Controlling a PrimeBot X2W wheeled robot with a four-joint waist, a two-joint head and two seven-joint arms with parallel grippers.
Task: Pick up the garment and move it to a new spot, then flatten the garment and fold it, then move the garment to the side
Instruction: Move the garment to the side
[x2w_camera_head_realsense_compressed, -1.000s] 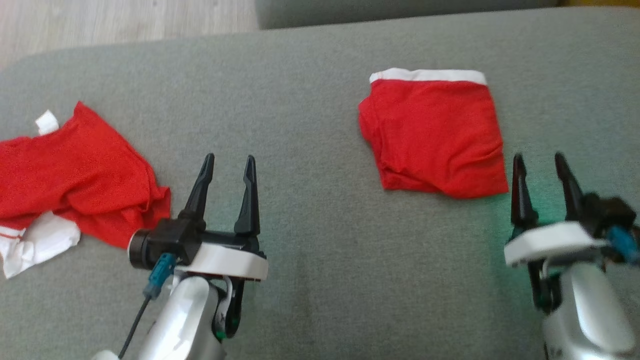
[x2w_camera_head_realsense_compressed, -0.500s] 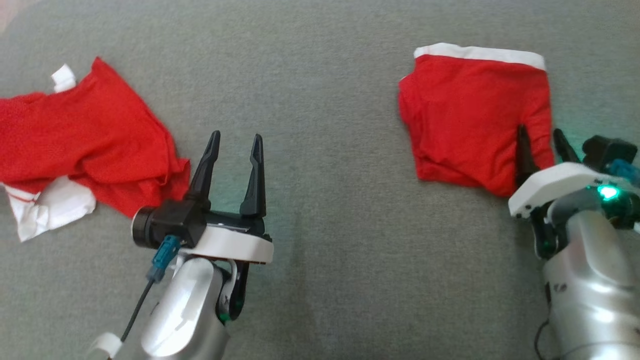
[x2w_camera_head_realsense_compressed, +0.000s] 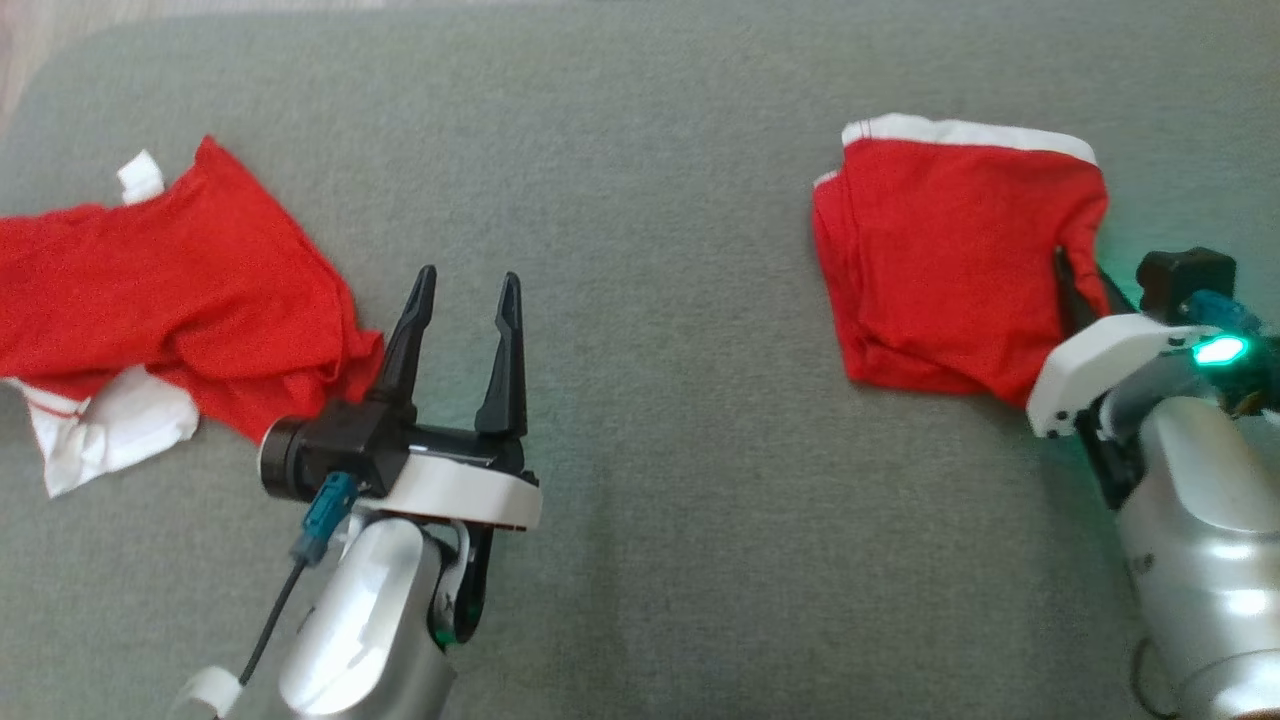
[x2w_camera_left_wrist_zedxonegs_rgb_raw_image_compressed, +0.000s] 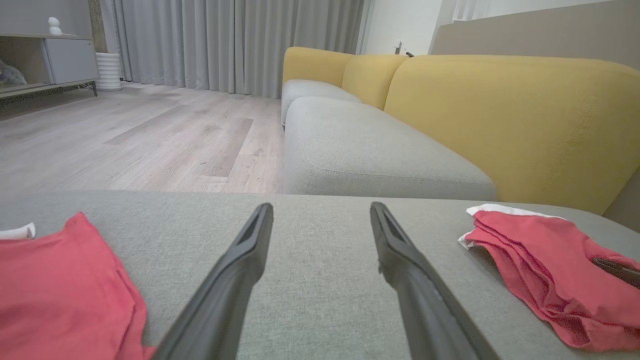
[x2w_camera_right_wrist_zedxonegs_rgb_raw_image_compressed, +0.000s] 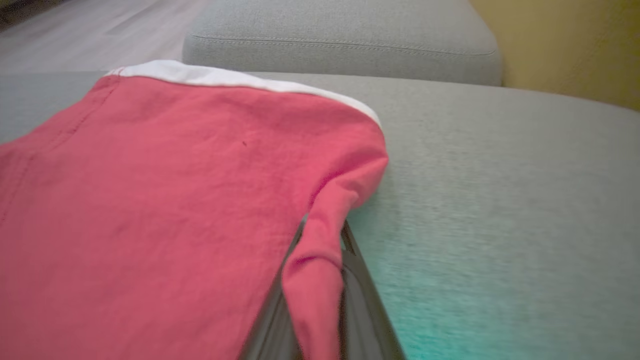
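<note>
My right gripper (x2w_camera_head_realsense_compressed: 1082, 285) is clamped shut on the right edge of the folded red garment (x2w_camera_head_realsense_compressed: 950, 260), with a ridge of cloth pinched between its fingers (x2w_camera_right_wrist_zedxonegs_rgb_raw_image_compressed: 361, 300). The garment lies as a neat rectangle on the grey cushion (x2w_camera_head_realsense_compressed: 650, 300), so flattening and folding look done. What remains is carrying it aside. My left gripper (x2w_camera_head_realsense_compressed: 467, 290) hangs open over bare cushion, beside an untouched crumpled red garment (x2w_camera_head_realsense_compressed: 170, 290).
</note>
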